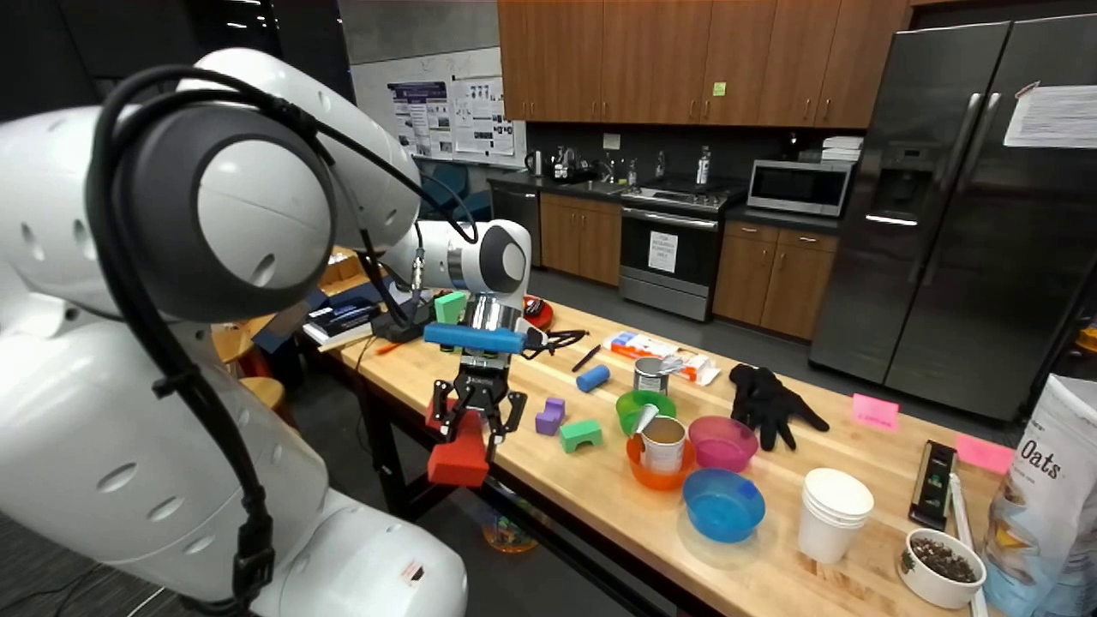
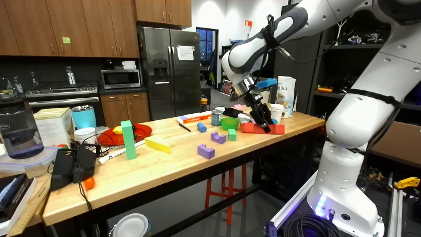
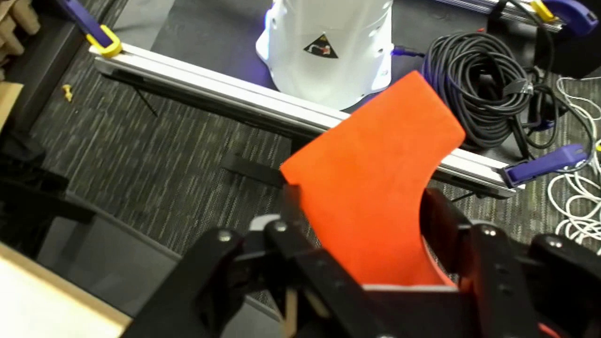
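pincer [image 3: 361, 205] pinching a red block [image 3: 371, 169] (one side curved inward), near a wooden table [image 2: 148, 168]; carpet [image 3: 183, 155] below

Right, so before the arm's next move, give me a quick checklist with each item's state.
1. Gripper shut on the red block: ok.
2. Grip firm enough: cannot tell.
3. Block over the tabletop: not ok, the wrist view shows carpet and the robot base beyond it.
4. Block apart from the green arch: ok, a gap shows in an exterior view.
5. Blue bowl upright: ok.
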Available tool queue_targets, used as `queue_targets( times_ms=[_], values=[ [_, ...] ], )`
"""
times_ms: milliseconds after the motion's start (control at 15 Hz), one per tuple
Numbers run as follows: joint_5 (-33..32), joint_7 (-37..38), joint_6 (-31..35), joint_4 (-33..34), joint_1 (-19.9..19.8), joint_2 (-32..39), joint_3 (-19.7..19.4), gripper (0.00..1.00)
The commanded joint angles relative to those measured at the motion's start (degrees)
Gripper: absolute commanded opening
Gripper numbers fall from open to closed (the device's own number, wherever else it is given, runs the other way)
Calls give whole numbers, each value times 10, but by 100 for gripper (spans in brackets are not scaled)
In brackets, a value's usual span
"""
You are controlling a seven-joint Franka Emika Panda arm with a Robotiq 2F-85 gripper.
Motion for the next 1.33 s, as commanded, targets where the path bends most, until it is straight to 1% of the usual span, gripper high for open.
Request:
queue_targets(
  times_ms=[0, 333, 800, 933, 1133, 1267],
  values=[
    [-28, -28, 2, 15, 10, -6, -4, 39],
    [-16, 6, -30, 3, 8, -31, -3, 39],
    [-7, 102, -131, -1, -1, -69, 2, 39],
    [-9, 117, -155, 2, -4, -75, 1, 39],
    [-14, 137, -174, 9, -11, -73, 0, 39],
    [-17, 141, -173, 14, -17, -64, -3, 39]
  ],
)
